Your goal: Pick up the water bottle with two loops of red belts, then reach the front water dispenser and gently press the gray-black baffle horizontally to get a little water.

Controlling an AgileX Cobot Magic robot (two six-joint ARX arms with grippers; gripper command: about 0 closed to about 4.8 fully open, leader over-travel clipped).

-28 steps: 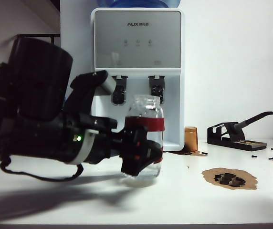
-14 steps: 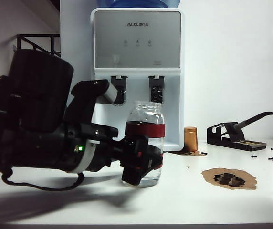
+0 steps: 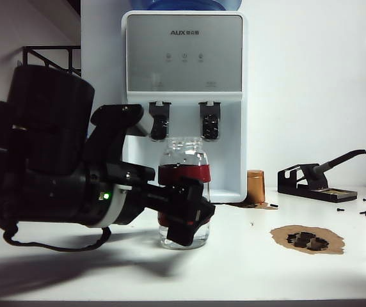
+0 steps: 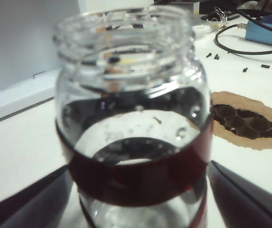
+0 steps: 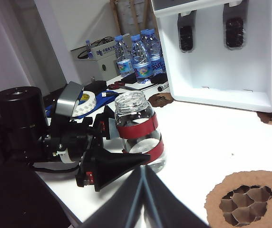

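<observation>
Water bottle (image 3: 183, 193), a short, wide jar of clear glass with a wide threaded neck and two dark red bands, is seen standing upright on the white counter (image 3: 247, 268), near the middle of the exterior view and just in front of the tall white box-shaped water dispenser (image 3: 184, 96) with the grey upper panel. The two dark tap levers (image 3: 210, 121) are placed at about twelve o'clock from the bottle's mouth.

The left gripper (image 3: 186, 214) is brought in from nine o'clock in the exterior view, and its black jaws are set wide apart on either side of the bottle's lower body; in the left wrist view a dark finger (image 4: 243, 197) is seen off each flank of the glass, with no firm contact visible, so nothing is judged to be held. The right gripper (image 5: 143, 190) is seen in its own wrist view with its jaws pressed together and empty, well apart from the bottle.

The task is judged to be near its end: the bottle has been set down and just released. Only drawing the open left gripper back from the bottle is left.
</observation>
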